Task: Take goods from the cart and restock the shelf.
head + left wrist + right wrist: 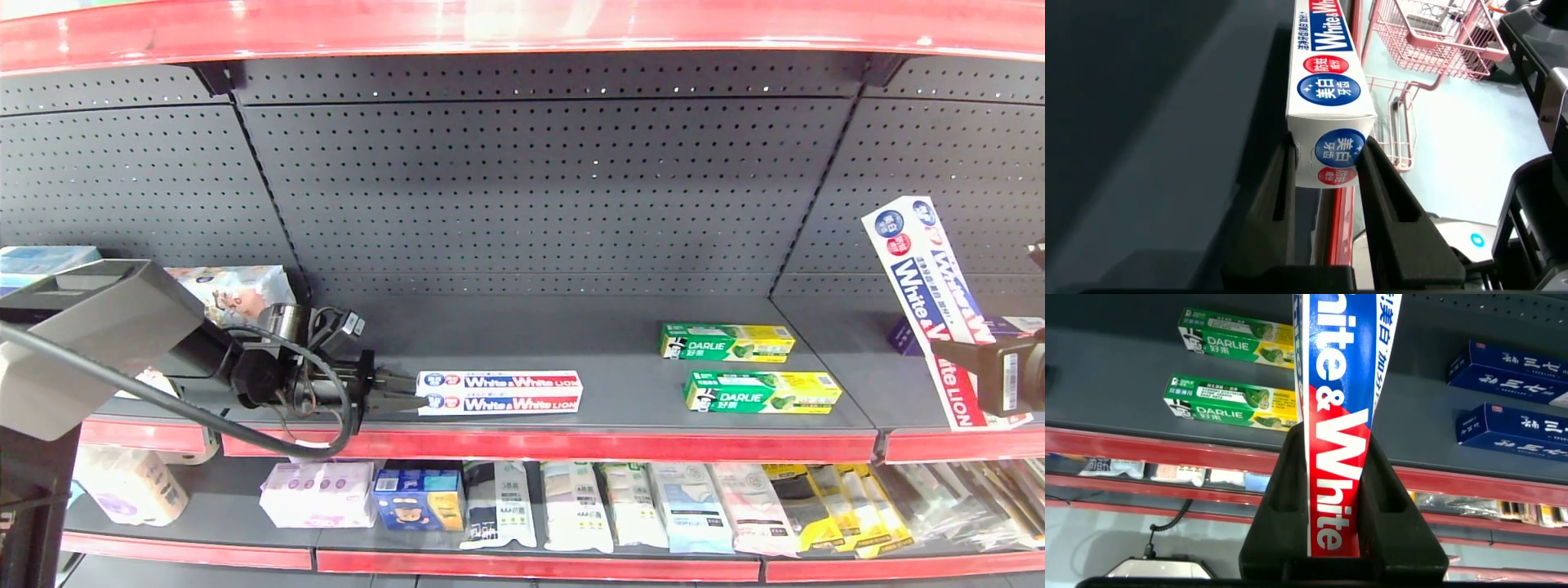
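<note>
While flat, box (500, 393) in left claw (415, 394)

Head camera faces the grey shelf (571, 343) from mid-range, tilted down. Camera on the left gripper (1327, 155) looks close along the lying toothpaste box (1327, 73) toward a pink cart (1437, 33). The one on the right gripper (1333, 437) looks past the raised toothpaste box (1335, 392) onto green toothpaste boxes (1229, 404) the head view shares.
</note>
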